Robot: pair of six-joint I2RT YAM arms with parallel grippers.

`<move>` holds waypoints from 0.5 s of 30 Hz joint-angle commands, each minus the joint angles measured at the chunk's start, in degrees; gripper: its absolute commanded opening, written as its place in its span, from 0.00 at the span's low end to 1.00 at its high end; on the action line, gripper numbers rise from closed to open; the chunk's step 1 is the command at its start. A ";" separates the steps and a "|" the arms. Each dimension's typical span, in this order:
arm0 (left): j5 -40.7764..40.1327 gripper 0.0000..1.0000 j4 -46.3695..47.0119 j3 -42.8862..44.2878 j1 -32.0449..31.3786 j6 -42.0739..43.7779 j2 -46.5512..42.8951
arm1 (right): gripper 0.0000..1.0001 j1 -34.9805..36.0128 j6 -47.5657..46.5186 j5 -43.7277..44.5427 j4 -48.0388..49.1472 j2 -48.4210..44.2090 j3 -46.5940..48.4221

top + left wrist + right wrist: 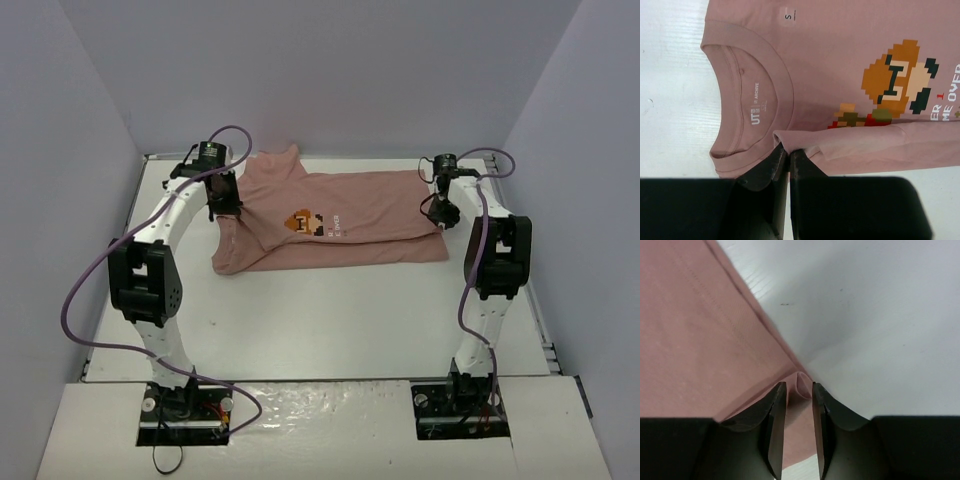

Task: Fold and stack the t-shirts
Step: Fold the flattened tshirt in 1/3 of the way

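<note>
The dusty-pink t-shirt [370, 215] lies across the far half of the table, with its near long edge folded over and the pixel-art print [305, 222] facing up. My left gripper [228, 208] is at the shirt's collar end. In the left wrist view it [788, 149] is shut on a folded edge of the shirt [830, 60] just beside the collar [747, 100]. My right gripper [440, 215] is at the shirt's hem end. In the right wrist view it [799, 385] stands slightly open, astride a raised corner fold of the shirt [690, 330].
The white table [350, 320] has raised rims at left, right and back. Grey walls close in on three sides. Purple cables loop from both arms. The arm bases are at the near edge.
</note>
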 commanded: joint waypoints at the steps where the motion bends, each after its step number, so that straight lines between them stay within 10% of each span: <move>1: 0.60 0.00 1.47 5.16 0.74 0.14 0.07 | 0.32 -0.72 0.43 1.94 -0.56 -1.46 2.61; 10: 3.82 0.05 1.45 14.62 0.61 -0.44 6.81 | 0.45 -0.72 -2.49 0.54 -0.56 -11.89 -0.67; 15: 5.38 0.24 1.34 21.54 0.70 -0.27 12.86 | 0.45 -0.72 -3.06 -0.78 -0.47 -18.97 -7.81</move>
